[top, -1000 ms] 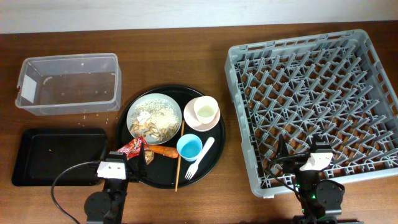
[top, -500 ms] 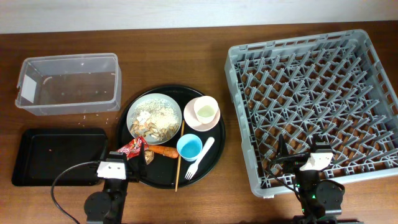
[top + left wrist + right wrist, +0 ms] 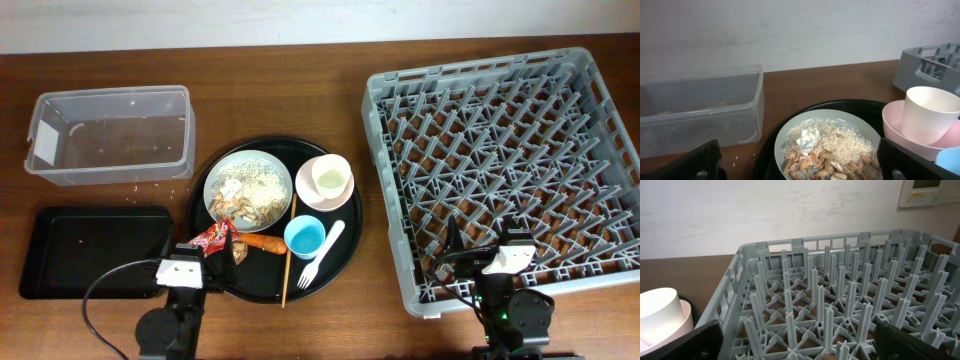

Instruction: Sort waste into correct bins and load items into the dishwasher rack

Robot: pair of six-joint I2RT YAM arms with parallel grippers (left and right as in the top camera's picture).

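fig. the waste and the dishes lay together on a round black tray at the middle of the worktop. the pale round plate sat on the tray's left half, carrying crumbly beige food scraps and a small white crumpled scrap. to its right the pink bowl held the cream cup, upright. nearer to you stood the small blue cup, mouth up, with the white plastic fork just beside it on the right, tines toward the tray's near rim. the thin wooden chopstick ran from the plate's right edge to the near rim. the orange carrot piece lay between the chopstick and the red snack wrapper, which rested at the tray's near-left rim.

left of the round tray, the clear tub with its white label stood on the far side, and the shallow black tray on the near side. the grey dishwasher rack filled the right of the worktop, near the round tray.

your left claw hung at the round tray's near-left rim, just beside the wrapper and facing the plate, its jaws spread wide and holding nothing. your right claw hung over the rack's near edge, jaws likewise wide, gripping nothing.
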